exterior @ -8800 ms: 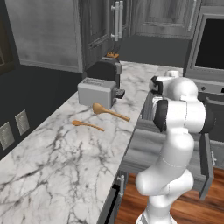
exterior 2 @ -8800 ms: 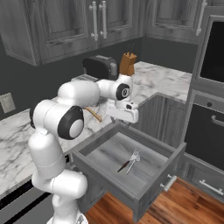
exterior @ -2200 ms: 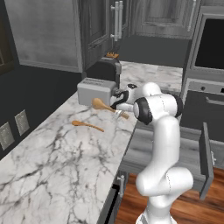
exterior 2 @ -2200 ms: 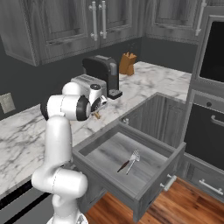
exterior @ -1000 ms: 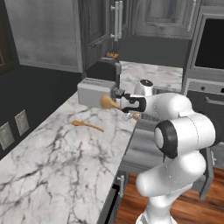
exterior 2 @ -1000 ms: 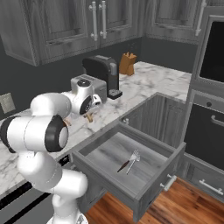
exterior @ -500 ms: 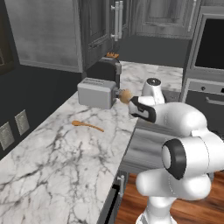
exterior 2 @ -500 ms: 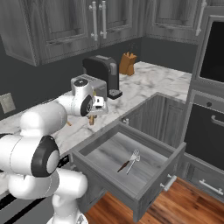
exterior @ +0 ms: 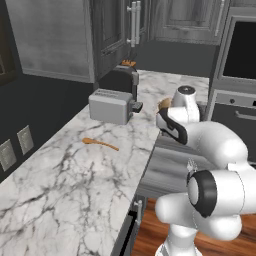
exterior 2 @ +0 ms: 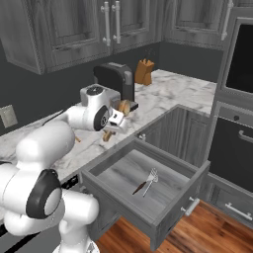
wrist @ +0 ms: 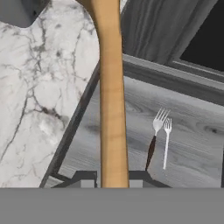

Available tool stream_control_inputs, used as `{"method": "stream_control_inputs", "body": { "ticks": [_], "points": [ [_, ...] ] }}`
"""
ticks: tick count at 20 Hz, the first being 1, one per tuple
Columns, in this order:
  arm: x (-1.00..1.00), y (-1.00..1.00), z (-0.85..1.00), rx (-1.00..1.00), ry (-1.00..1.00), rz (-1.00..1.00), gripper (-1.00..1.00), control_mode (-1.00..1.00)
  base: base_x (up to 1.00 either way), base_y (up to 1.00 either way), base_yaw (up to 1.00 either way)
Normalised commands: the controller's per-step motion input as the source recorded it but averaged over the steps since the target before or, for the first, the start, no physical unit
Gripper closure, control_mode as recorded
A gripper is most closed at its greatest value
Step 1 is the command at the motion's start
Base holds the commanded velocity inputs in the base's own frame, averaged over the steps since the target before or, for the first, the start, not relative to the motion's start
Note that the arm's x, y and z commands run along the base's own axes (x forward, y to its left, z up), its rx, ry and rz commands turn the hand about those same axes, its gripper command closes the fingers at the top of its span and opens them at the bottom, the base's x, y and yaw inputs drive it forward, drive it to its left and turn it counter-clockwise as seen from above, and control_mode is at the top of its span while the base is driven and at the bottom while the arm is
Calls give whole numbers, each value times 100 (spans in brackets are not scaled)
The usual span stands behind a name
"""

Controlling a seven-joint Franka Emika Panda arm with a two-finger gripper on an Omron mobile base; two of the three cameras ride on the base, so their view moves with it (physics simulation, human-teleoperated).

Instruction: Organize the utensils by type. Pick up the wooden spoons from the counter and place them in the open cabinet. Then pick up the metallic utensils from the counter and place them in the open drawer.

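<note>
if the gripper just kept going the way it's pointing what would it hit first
Probably the floor of the open drawer, near the two forks. The gripper, shut on the wooden spoon, points down over it; depth is hard to judge.

1. Two wooden spoons: one long-handled spoon (wrist: 110, 96) and one slimmer spoon (exterior: 100, 144) lying on the counter (exterior: 75, 175).
2. Two forks (wrist: 159, 135) side by side in the open drawer (exterior 2: 148, 185).
3. One toaster (exterior: 112, 106).
4. One knife block (exterior 2: 144, 72).
</note>
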Motion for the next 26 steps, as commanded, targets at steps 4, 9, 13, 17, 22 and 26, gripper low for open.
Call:
{"method": "stream_control_inputs", "body": {
  "ticks": [4, 9, 13, 17, 22, 26],
  "points": [
    [-4, -37, 13, 8, 3, -38, 100, -100, 0, 0, 0],
    [9, -16, 0, 0, 4, -12, 100, -100, 0, 0, 0],
    [0, -23, 0, 0, 0, 0, 100, -100, 0, 0, 0],
    [0, -8, 1, 4, 3, 20, 100, -100, 0, 0, 0],
    [0, 0, 28, 1, 3, 23, 100, -100, 0, 0, 0],
    [0, 0, 50, 3, 2, 8, 100, -100, 0, 0, 0]
  ]
}}
